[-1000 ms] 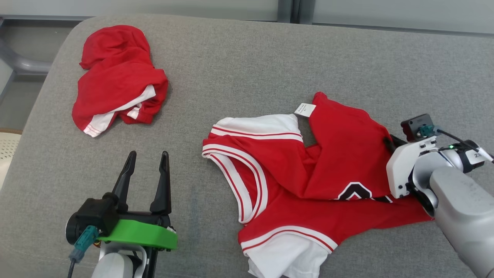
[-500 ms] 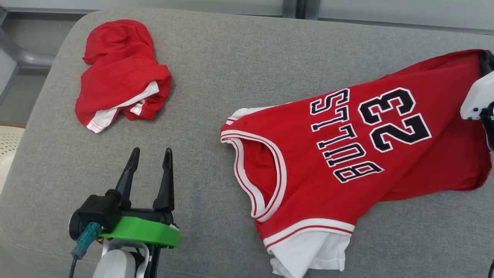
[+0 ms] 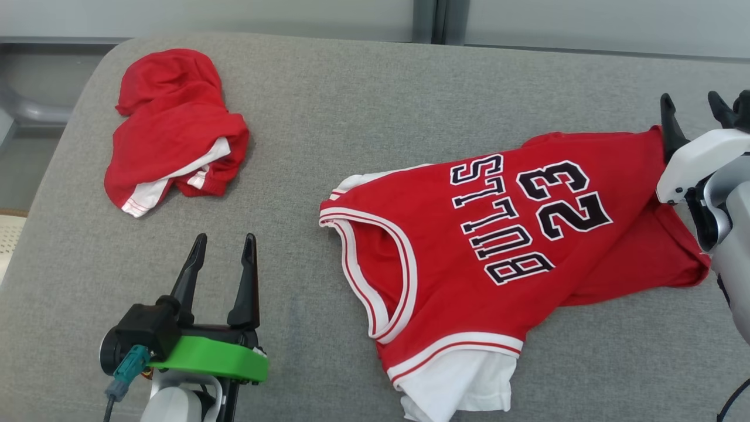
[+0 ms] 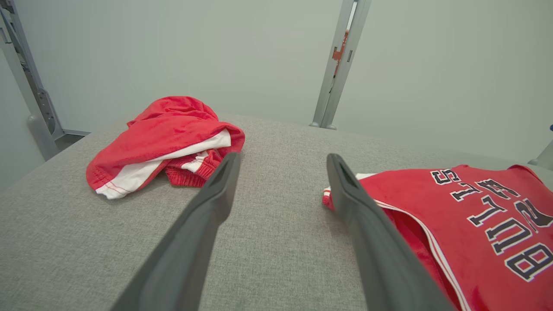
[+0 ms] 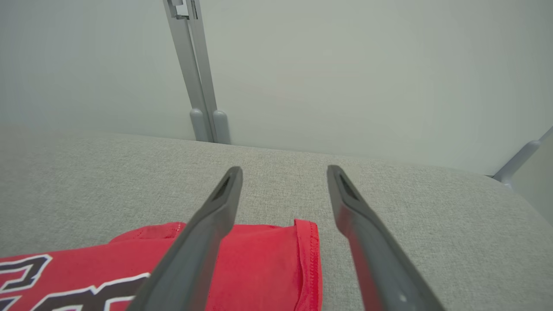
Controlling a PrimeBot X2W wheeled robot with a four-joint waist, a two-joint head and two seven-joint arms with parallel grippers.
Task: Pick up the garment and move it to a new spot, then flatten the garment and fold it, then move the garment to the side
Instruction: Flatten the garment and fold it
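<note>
The red Bulls jersey (image 3: 498, 246) is being left on the gray cushion (image 3: 351, 117) toward 3 o'clock, partly rumpled. At its 2 o'clock corner the right gripper (image 3: 690, 102) is being held spread wide and empty, likely ready for smoothing. The left gripper (image 3: 225, 237), at 8 o'clock, is being held spread and empty too, out of the way.

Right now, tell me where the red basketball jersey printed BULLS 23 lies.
In the head view the red basketball jersey lies printed side up on the right half of the grey padded surface, its hem by the open right end effector.
</note>
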